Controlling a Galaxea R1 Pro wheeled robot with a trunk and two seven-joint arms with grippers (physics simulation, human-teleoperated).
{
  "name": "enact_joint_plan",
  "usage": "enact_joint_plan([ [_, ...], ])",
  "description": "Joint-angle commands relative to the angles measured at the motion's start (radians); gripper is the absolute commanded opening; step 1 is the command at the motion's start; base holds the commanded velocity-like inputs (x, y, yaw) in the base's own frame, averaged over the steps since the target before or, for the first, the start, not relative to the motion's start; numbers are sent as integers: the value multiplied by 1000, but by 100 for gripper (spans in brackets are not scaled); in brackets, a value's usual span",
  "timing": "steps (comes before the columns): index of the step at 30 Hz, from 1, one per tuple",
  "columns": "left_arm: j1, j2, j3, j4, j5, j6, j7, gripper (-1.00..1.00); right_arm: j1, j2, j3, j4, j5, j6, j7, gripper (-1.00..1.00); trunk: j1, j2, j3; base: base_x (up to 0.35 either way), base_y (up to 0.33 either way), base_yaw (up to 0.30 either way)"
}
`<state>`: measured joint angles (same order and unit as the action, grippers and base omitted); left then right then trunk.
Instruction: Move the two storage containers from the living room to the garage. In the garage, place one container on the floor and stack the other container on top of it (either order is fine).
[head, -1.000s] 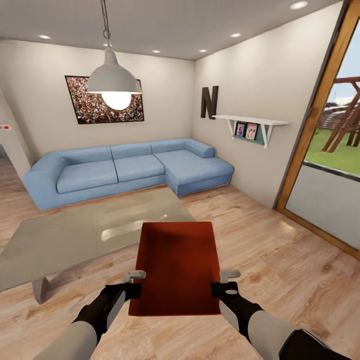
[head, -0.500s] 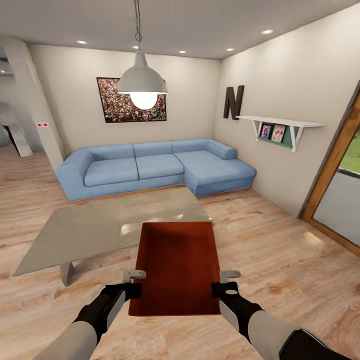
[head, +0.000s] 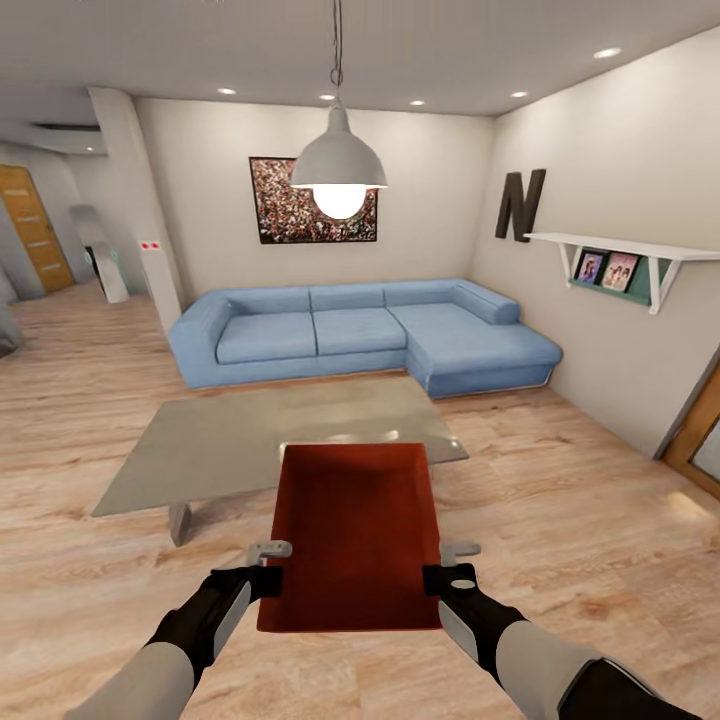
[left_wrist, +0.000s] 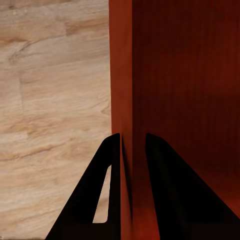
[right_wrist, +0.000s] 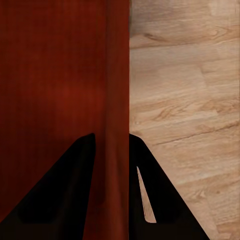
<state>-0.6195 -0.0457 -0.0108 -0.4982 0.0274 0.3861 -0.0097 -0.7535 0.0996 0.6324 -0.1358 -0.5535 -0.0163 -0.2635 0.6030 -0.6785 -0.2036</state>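
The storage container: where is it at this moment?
In the head view the storage container is held low at centre between the left gripper and right gripper, in front of the glass coffee table.

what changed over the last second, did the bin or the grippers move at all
Only the view turned: the robot swung toward its left, so the sofa, lamp and coffee table slid right in the head view and a wooden door came in at far left. The storage container stayed clamped between the left gripper and right gripper.
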Motion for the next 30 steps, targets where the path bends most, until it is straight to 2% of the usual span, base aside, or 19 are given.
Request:
enact_joint_plan([
  [1,0,0,6,1,-1,5,4,-100,-1,0,-23,-1,11,-34,-36,-100,0,-1,-2,0,0,279],
  [30,0,0,6,1,0,5,4,-100,-1,0,-23,-1,11,-34,-36,-100,0,-1,-2,0,0,279],
])
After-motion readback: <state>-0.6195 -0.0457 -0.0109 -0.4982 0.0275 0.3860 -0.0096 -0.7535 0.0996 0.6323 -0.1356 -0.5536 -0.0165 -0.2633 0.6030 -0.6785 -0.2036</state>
